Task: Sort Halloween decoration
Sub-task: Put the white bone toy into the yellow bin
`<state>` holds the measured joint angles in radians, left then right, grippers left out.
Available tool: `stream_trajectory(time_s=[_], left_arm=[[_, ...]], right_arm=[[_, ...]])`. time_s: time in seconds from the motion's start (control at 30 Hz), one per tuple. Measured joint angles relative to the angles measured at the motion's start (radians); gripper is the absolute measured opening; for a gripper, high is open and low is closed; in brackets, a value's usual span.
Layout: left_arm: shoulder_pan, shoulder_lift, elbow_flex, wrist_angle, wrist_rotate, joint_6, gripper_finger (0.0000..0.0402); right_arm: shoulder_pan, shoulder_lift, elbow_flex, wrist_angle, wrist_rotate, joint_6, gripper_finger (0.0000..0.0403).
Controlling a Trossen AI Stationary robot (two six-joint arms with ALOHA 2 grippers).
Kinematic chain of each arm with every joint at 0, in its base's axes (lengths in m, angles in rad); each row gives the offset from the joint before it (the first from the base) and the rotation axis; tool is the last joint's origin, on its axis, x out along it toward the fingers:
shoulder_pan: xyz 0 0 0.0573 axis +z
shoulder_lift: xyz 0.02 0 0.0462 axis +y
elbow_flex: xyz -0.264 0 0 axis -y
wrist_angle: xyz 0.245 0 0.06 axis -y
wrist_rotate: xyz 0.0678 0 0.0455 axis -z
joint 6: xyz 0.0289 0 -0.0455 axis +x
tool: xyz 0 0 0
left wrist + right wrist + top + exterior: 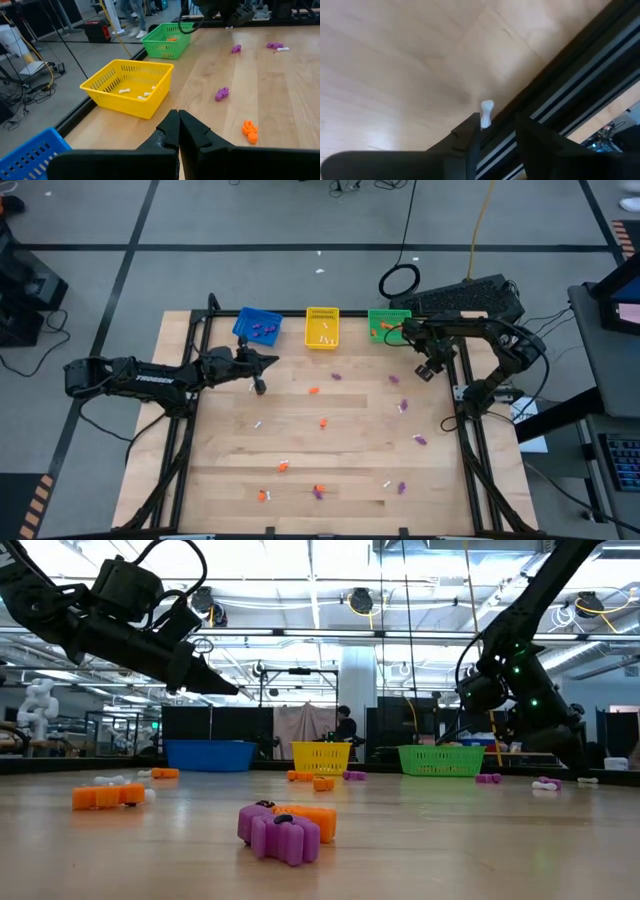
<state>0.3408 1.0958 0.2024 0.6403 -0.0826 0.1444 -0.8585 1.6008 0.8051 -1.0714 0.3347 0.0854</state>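
Your left end effector (178, 131), pressed together and empty, hovers near the blue basket (257, 326), your right end effector (495, 131) hangs spread by a white trinket (486, 113), while Halloween decorations (323, 422) lie scattered across the bench (220, 450).

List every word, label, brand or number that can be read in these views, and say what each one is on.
"TROSSEN": white lettering on the left arm, high view, only just legible.
Nothing readable on the baskets, the trinkets or the table.
Room signs in the low view: too small to read.
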Motion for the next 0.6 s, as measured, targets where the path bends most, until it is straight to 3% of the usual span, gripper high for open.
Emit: stream_trajectory(time_s=[0.17,0.6], left_arm=[[0.0,0.0,0.0,-0.002,0.0,0.0,0.0],[0.0,0.0,0.0,-0.003,0.0,0.0,0.0]], right_arm=[[-0.005,0.001,-0.014,0.026,-0.049,-0.001,0.011],[-0.004,0.001,-0.025,0.039,-0.026,0.006,0.0098]])
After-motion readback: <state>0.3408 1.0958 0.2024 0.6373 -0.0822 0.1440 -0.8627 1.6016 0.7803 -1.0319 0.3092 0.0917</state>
